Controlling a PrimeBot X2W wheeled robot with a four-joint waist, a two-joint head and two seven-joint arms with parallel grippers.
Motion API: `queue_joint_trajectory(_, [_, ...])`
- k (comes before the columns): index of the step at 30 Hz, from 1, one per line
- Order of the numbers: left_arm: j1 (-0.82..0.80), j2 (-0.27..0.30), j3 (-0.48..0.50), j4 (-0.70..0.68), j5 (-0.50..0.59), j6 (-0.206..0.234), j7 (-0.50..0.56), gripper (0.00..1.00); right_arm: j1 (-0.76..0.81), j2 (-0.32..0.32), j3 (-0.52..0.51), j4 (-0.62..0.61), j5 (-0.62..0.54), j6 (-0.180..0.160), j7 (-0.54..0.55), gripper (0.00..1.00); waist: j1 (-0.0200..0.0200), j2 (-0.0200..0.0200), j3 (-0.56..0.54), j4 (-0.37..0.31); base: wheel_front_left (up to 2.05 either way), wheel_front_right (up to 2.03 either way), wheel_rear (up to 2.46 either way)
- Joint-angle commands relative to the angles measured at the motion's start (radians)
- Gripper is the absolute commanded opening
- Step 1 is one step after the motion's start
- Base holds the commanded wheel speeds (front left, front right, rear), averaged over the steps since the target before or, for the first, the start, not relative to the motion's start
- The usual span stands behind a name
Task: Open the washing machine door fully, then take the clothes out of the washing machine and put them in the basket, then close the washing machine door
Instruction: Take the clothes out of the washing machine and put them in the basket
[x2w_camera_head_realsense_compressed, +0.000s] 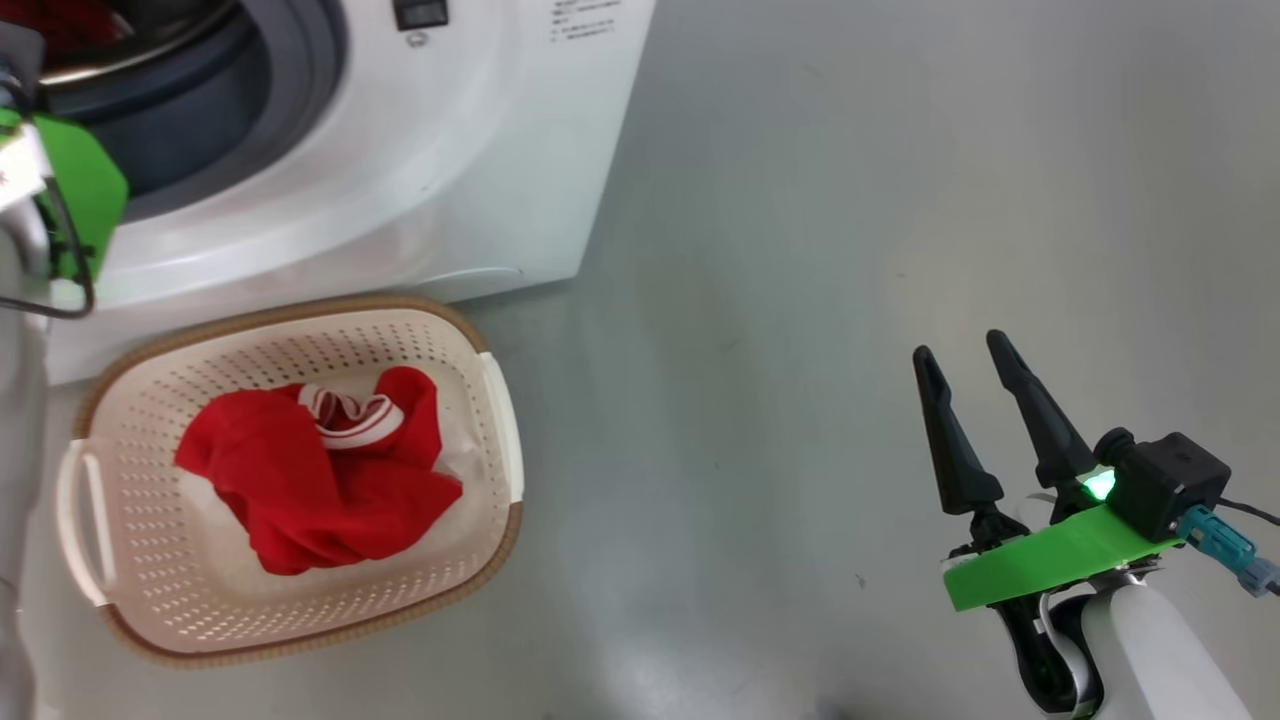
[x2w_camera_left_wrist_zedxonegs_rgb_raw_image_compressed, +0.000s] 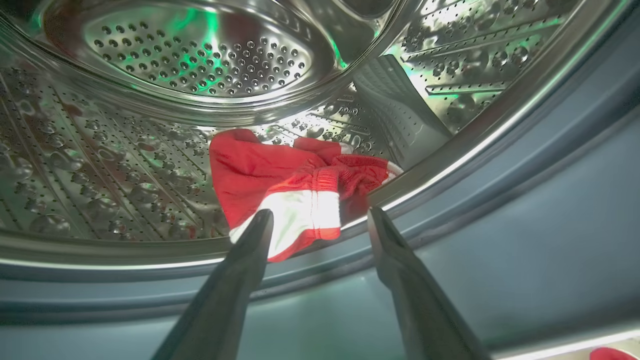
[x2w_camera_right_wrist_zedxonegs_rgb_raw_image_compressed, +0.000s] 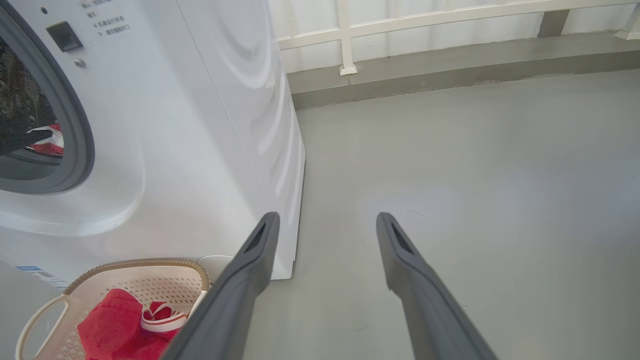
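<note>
Polished steel drum (x2w_camera_left_wrist_zedxonegs_rgb_raw_image_compressed: 200, 60), mirror-bright, dimpled and perforated! At six o'clock in it lie the clothes (x2w_camera_left_wrist_zedxonegs_rgb_raw_image_compressed: 260, 170): soft red cloth with a smooth white band. The rubber ring (x2w_camera_left_wrist_zedxonegs_rgb_raw_image_compressed: 500, 225) is matt grey. The washing machine (x2w_camera_head_realsense_compressed: 450, 150) shell is glossy white. At seven o'clock in the head view is the basket (x2w_camera_head_realsense_compressed: 150, 450), cream matt plastic with a brown woven-look rim. The floor (x2w_camera_head_realsense_compressed: 800, 300) is smooth, with a faint sheen.

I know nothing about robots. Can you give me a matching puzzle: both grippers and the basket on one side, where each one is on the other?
1 left gripper
2 right gripper
3 basket

A open, over bare floor
B before the washing machine, red garment inside
C open, at the drum mouth, facing red-and-white clothes

Pairs: 1-C, 2-A, 3-B
</note>
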Motion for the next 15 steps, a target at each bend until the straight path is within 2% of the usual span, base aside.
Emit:
queue_joint_trajectory(1, [-0.033,0.06,0.006,-0.011,0.018,0.015,0.003,1.0,-0.009,-0.002,0.023,-0.023,0.007,0.005,-0.006,1.0,0.0,0.0,0.02,-0.019,0.0,0.0,0.0])
queue_joint_trajectory(15, [-0.091,0.135,-0.033,0.02,0.034,0.068,0.036,1.0,-0.029,0.009,0.048,-0.03,0.01,0.005,-0.006,1.0,0.0,0.0,0.069,-0.058,0.0,0.0,0.0])
